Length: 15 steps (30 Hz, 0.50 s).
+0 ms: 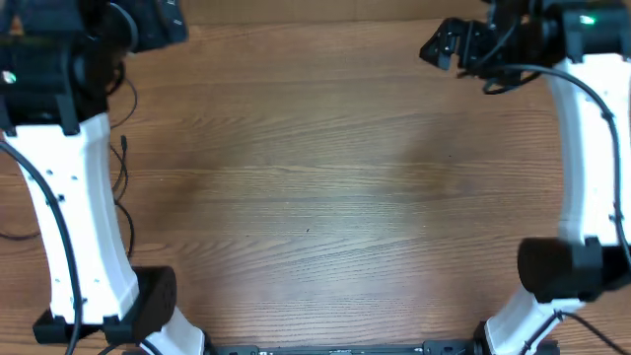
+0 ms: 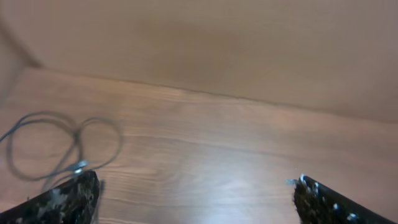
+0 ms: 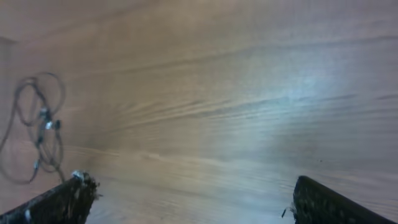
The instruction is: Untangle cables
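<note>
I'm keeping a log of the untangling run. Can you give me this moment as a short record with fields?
table: bare wood in the middle
left hand: open, empty
right hand: open, empty
cable in left wrist view: loose loops lying on the table, silver-tipped plug, not touched
cable in right wrist view: bunched loops with silver-tipped plugs, far left, not touched
same cable in both views: cannot tell

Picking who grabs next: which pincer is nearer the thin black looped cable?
Left. The thin black cable lies beside the left pincer; the right pincer sits far across the wooden table.
</note>
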Each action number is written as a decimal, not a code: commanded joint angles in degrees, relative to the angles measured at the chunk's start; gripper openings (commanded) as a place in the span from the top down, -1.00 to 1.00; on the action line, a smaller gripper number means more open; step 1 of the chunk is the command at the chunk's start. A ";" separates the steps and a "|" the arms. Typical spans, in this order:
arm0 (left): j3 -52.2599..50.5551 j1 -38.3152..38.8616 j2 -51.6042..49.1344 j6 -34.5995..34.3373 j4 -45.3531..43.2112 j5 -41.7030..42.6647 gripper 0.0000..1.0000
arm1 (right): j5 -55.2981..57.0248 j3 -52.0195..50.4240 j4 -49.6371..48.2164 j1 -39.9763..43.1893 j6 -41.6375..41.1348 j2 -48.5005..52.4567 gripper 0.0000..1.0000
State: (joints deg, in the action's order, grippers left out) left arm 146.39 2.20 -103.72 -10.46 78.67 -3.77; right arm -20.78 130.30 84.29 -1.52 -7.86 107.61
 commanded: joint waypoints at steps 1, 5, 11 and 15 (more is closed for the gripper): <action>0.66 6.75 4.79 3.96 2.38 0.63 -0.99 | 0.13 4.66 3.52 0.13 0.85 -7.54 -1.00; 0.66 11.61 5.60 3.78 7.08 0.87 -0.99 | 0.09 4.74 8.66 0.13 0.44 -11.58 -1.00; 0.66 13.25 4.55 3.82 7.23 0.81 -0.99 | -3.30 4.70 12.44 -0.09 -3.21 -12.96 -1.00; 0.63 13.20 4.39 3.82 7.26 0.81 -0.99 | -3.30 4.70 12.46 -0.09 -3.21 -12.94 -0.99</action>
State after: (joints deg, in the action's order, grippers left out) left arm 146.41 15.29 -98.80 -7.49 85.84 -3.18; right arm -23.27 134.61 96.99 -1.54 -10.50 94.72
